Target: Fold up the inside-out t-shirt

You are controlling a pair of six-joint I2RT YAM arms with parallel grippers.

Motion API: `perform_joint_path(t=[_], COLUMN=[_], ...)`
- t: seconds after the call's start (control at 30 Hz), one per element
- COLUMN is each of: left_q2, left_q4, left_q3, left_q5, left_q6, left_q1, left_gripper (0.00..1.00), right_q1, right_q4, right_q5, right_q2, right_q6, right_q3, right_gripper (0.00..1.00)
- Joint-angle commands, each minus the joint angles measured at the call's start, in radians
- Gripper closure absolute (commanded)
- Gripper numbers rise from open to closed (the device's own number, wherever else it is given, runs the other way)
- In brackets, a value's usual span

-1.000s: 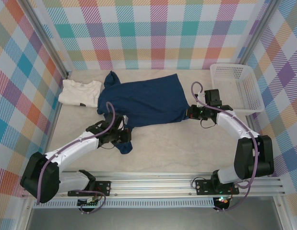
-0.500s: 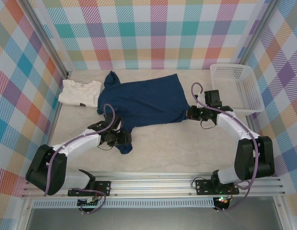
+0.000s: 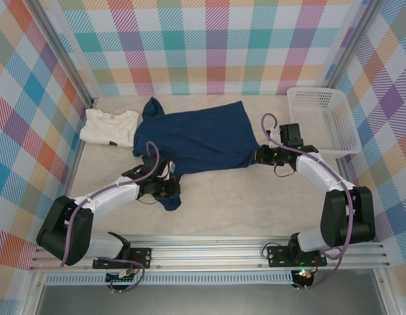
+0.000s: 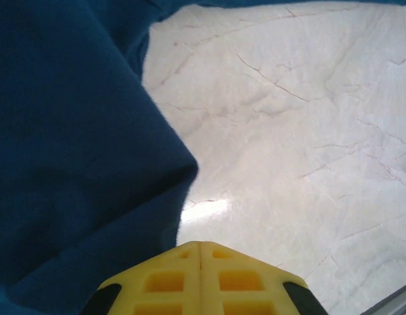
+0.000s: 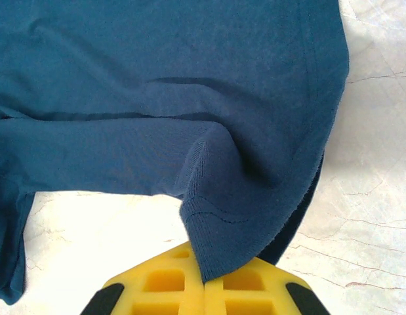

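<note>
Left arm's shoulder end has swung since a second ago, while its wrist stays at the shirt's near flap; right arm and shirt unchanged.

Top view: left gripper (image 3: 167,190) sits on the dark flap of the inside-out t-shirt (image 3: 196,134), which spreads ahead of it across the table (image 3: 242,197). Right gripper (image 3: 259,155) is at the shirt's right edge. Cream shirt (image 3: 109,126) lies beyond the left gripper, touching the navy one. White basket (image 3: 321,121) is to the right gripper's right.

Left wrist view: left gripper (image 4: 200,248) fingers pressed together, no cloth seen between them. T-shirt (image 4: 65,144) bunches to the fingers' left, bare table (image 4: 294,131) ahead and right.

Right wrist view: right gripper (image 5: 204,266) is clamped on a pinched hem fold of the t-shirt (image 5: 157,79), cloth rising ahead of the tips. Table (image 5: 91,223) shows on both sides.
</note>
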Motion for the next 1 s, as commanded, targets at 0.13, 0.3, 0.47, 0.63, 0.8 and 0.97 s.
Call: perform_joint_path(t=[0.13, 0.3, 0.47, 0.63, 0.8, 0.97], left_q2=[-0.091, -0.113, -0.043, -0.004, -0.005, -0.028], left_q4=[-0.186, -0.144, -0.039, -0.004, 0.007, 0.001], left_q3=[0.021, -0.058, -0.068, -0.058, -0.052, -0.044], left_q5=[-0.314, -0.232, -0.106, -0.063, -0.061, -0.061], left_q6=[0.022, -0.011, -0.021, -0.013, -0.003, 0.020], left_q1=[-0.018, 0.046, 0.048, 0.046, 0.046, 0.045], left_gripper=[0.75, 0.51, 0.42, 0.45, 0.57, 0.76], right_q1=[0.004, 0.005, 0.005, 0.007, 0.007, 0.006], right_q4=[-0.009, -0.004, -0.003, -0.007, -0.005, -0.007], right_q5=[-0.004, -0.010, -0.014, -0.008, -0.012, -0.015], right_q2=[-0.016, -0.006, -0.002, -0.008, 0.000, 0.009], right_q6=[-0.008, -0.009, -0.007, -0.010, -0.010, -0.008], right_q3=[-0.013, -0.012, -0.010, -0.013, -0.011, -0.003], right_gripper=[1.00, 1.00, 1.00, 1.00, 1.00, 1.00])
